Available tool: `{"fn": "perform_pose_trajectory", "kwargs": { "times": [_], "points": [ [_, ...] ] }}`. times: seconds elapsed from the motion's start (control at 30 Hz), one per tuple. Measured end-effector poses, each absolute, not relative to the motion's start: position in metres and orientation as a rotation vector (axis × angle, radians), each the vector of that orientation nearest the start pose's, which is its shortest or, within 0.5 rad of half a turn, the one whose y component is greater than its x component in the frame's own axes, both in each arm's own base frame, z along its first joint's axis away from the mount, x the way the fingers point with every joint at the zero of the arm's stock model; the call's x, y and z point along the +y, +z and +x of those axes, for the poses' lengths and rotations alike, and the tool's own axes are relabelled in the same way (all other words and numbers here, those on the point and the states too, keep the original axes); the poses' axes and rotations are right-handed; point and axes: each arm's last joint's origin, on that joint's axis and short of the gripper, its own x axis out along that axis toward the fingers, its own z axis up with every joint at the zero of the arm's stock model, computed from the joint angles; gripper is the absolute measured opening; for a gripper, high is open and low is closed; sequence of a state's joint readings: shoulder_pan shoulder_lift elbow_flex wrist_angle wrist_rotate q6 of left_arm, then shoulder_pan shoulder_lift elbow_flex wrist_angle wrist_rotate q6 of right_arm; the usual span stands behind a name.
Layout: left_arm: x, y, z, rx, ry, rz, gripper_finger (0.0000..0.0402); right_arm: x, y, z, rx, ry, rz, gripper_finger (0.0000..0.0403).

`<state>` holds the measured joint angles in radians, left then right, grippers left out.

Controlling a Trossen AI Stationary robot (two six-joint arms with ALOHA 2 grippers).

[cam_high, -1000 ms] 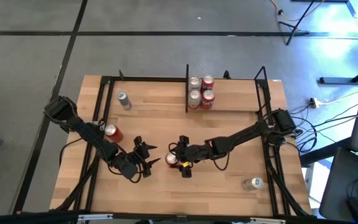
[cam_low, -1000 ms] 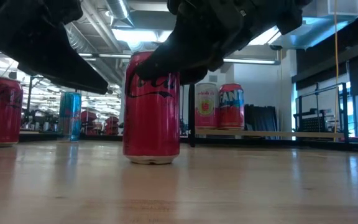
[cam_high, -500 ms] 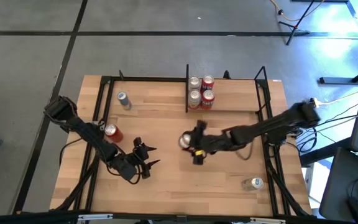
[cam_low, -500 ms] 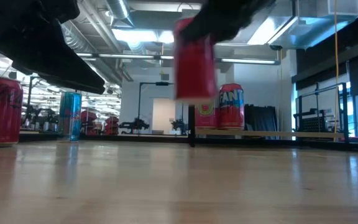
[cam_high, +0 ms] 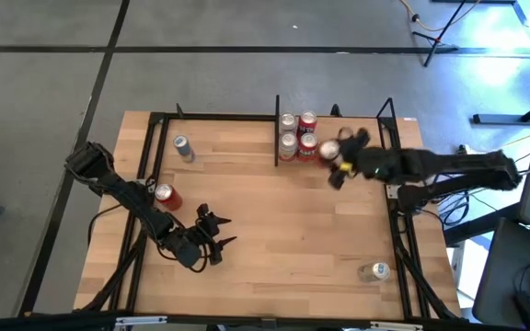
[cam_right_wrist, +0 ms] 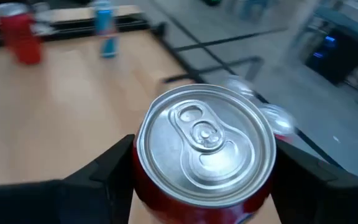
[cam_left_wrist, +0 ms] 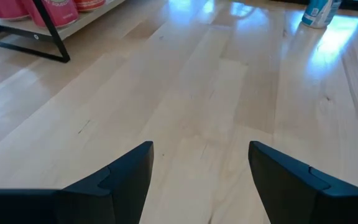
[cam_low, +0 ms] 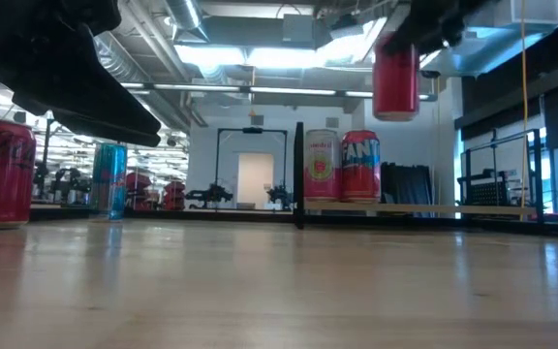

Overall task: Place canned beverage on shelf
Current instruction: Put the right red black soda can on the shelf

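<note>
Up high over the shelf (cam_high: 357,158), right tool (cam_high: 337,158) clamped on a red can (cam_high: 328,150), lifted clear of the surface (cam_high: 274,230), just beside four cans (cam_high: 297,135) by the black divider (cam_high: 276,129). Blurred in the overhead view; arm cut off above the can (cam_low: 396,79) in the level view. Fingers (cam_right_wrist: 104,171) partly hidden behind the can (cam_right_wrist: 205,144). Left tool (cam_high: 212,234) spread open, low over the surface's near part.

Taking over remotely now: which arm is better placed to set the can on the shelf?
Right. The right gripper already holds the red can raised beside the four cans on the shelf. The left gripper sits open and empty near the table's front.
</note>
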<state>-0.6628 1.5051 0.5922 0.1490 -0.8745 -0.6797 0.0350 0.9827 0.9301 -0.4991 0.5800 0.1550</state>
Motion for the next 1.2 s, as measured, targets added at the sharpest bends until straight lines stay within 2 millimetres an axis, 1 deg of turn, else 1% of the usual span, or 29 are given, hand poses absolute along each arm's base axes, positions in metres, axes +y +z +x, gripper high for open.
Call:
{"fn": "perform_pose_trajectory", "kwargs": {
  "times": [0.13,0.27,0.43,0.53,0.67,0.8,0.97,1.2],
  "points": [
    [-0.144,0.150,0.220,0.443,0.373,-0.128,0.0253,-0.041,0.317,0.177,0.465,-0.684,0.023,0.0261],
    [-0.144,0.150,0.220,0.443,0.373,-0.128,0.0253,-0.073,0.299,0.166,0.471,-0.726,0.108,0.0261],
    [-0.144,0.150,0.220,0.443,0.374,-0.127,0.0253,-0.107,0.281,0.161,0.434,-0.752,0.182,0.0261],
    [-0.144,0.150,0.220,0.446,0.374,-0.121,0.0253,-0.123,0.267,0.161,0.460,-0.770,0.222,0.0261],
    [-0.143,0.150,0.220,0.447,0.375,-0.115,0.0253,-0.142,0.256,0.165,0.479,-0.782,0.259,0.0261],
    [-0.143,0.150,0.220,0.448,0.375,-0.114,0.0253,-0.155,0.241,0.174,0.526,-0.766,0.290,0.0261],
    [-0.143,0.150,0.220,0.448,0.375,-0.114,0.0253,-0.163,0.229,0.184,0.541,-0.760,0.281,0.0261],
    [-0.143,0.150,0.220,0.448,0.375,-0.113,0.0253,-0.167,0.225,0.188,0.547,-0.780,0.269,0.0261]
  ]
}}
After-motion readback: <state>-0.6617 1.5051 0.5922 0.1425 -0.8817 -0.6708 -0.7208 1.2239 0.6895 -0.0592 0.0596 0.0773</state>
